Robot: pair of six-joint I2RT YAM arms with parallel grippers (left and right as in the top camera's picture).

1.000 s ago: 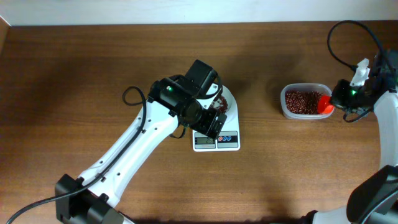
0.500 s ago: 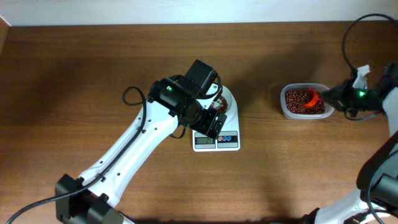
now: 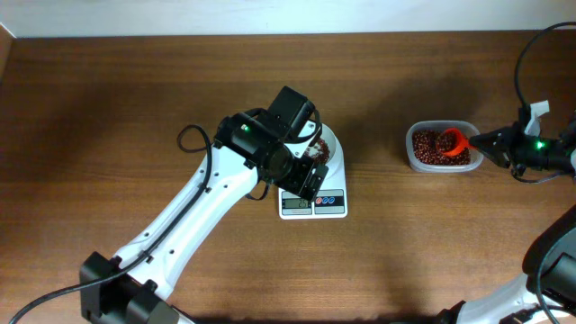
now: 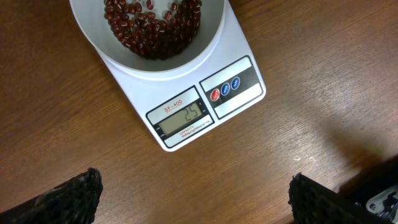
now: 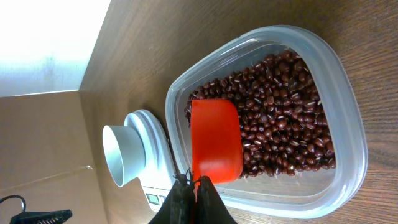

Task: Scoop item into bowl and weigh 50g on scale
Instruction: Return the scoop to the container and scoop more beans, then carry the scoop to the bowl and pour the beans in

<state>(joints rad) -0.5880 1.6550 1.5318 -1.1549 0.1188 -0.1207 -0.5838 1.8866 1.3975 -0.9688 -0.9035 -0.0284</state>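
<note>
The white bowl (image 4: 99, 34) holds dark reddish-brown beans (image 4: 152, 25) and sits on the white scale (image 4: 205, 99), whose display reads 25. In the overhead view the scale (image 3: 315, 202) lies mid-table, the bowl mostly hidden under my left arm. My left gripper (image 4: 193, 199) is open and empty, above the table just in front of the scale. My right gripper (image 5: 194, 186) is shut on the handle of an orange scoop (image 5: 216, 140) that is tilted open side up at the beans (image 5: 280, 99) in the clear tub (image 5: 345, 124). The scoop (image 3: 453, 140) also shows in the overhead view.
The clear tub (image 3: 412, 155) stands on the right of the brown wooden table. My left arm (image 3: 207, 202) stretches from the front left edge to the scale. A black cable (image 3: 517, 63) loops above the right arm near the far right edge.
My right gripper has swung the orange scoop from the tub's right rim leftward and down onto the beans. The left arm, bowl and scale have not moved.
</note>
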